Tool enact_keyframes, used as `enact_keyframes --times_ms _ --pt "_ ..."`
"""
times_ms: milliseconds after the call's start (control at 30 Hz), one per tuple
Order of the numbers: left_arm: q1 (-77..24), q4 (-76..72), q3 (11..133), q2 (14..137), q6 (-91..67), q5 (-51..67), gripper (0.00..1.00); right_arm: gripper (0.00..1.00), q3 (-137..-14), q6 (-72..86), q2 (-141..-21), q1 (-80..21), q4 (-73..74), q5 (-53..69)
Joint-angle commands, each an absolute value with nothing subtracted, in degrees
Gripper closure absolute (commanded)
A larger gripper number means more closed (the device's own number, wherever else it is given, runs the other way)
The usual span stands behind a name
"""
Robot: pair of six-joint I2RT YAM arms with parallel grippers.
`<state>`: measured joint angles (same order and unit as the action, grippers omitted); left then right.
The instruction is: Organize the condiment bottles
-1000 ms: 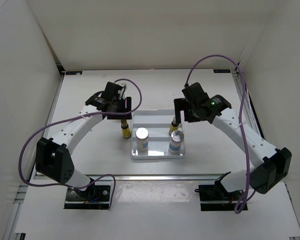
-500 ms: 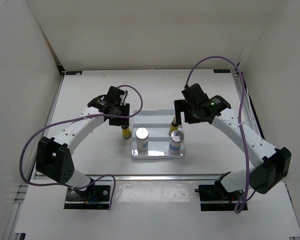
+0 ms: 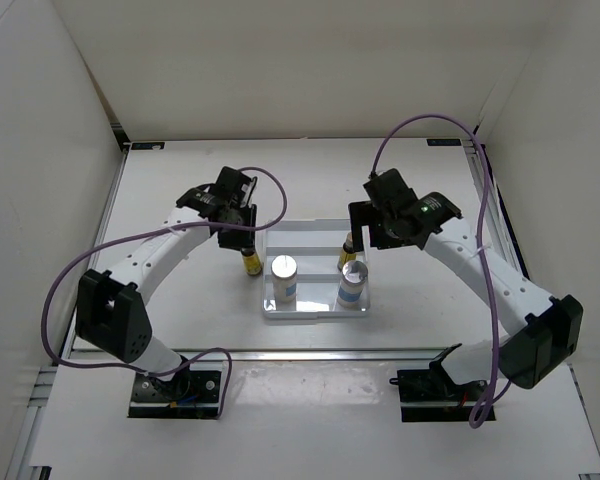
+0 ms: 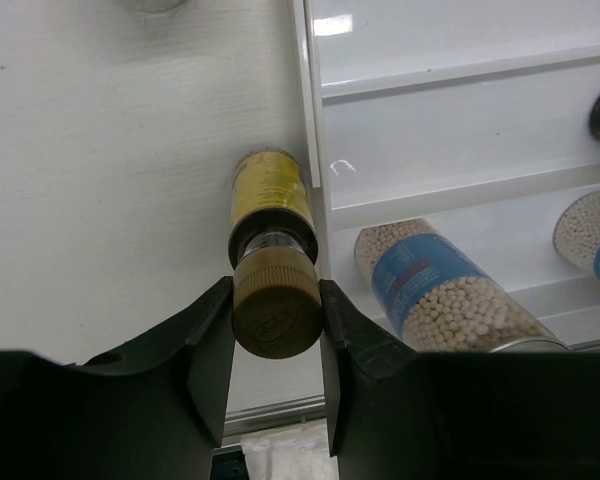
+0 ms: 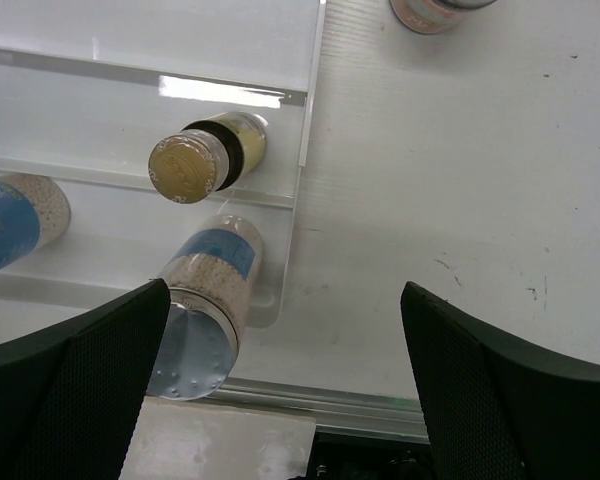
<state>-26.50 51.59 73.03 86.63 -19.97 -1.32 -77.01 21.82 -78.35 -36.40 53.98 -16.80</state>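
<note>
The left hand (image 4: 275, 330) is clamped on the brown cap of a small yellow-labelled bottle (image 4: 268, 195), with one finger pressed against each side of the cap. This bottle stands upright on the desk (image 3: 180, 200) directly under the hand, just outside the left wall of the white tray (image 4: 460, 40). Whether it touches that wall cannot be told. Past the hand's right finger, inside the tray's nearest section, stands a blue-labelled bead bottle (image 4: 440, 290).

The right hand (image 5: 280, 390) is spread wide and holds nothing, its two fingers well apart. Ahead of it, toward its left finger, a second small bottle (image 5: 205, 160) with a gold cap stands in the tray's middle section, close to the tray's right wall. Nearer to the hand, in the nearest section, is another bead bottle (image 5: 205, 300), blue-labelled with a silver cap, just beside that same wall. Farther ahead of the hand, out on the desk beyond the tray, the edge of a squat jar (image 5: 435, 8) shows at the top of the right wrist view.
</note>
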Motion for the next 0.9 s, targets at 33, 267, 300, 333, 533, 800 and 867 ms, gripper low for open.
enact_keyframes --times_ms 33,267,300,333,533,800,867 --pt "-27.68 53.69 80.85 85.17 -19.51 -2.64 0.79 0.01 -76.55 21.53 -75.94 -36.39 54.32 -17.93" --pt "-31.54 56.87 91.84 87.1 -18.98 -2.64 0.85 0.01 -76.03 21.53 -75.94 -36.39 54.32 -18.46" --pt "-31.55 56.87 92.98 87.8 -18.98 -2.64 0.85 0.01 -76.03 21.53 -75.94 -36.39 54.32 -18.46" --pt "-32.34 56.87 92.99 88.93 -18.98 -2.64 0.85 0.01 -76.03 21.53 -75.94 -36.39 54.32 -18.46" --pt "-34.71 56.87 93.69 92.9 -18.46 -2.64 0.87 0.01 -76.03 21.53 -75.94 -36.39 54.32 -18.46" --pt "-35.86 56.87 91.85 96.06 -18.98 -2.11 0.88 0.01 -74.79 21.53 -74.88 -36.39 54.84 -19.07" --pt "-35.86 56.87 91.23 97.2 -18.98 -2.11 0.88 0.01 -74.79 21.53 -74.88 -36.39 54.84 -19.07"
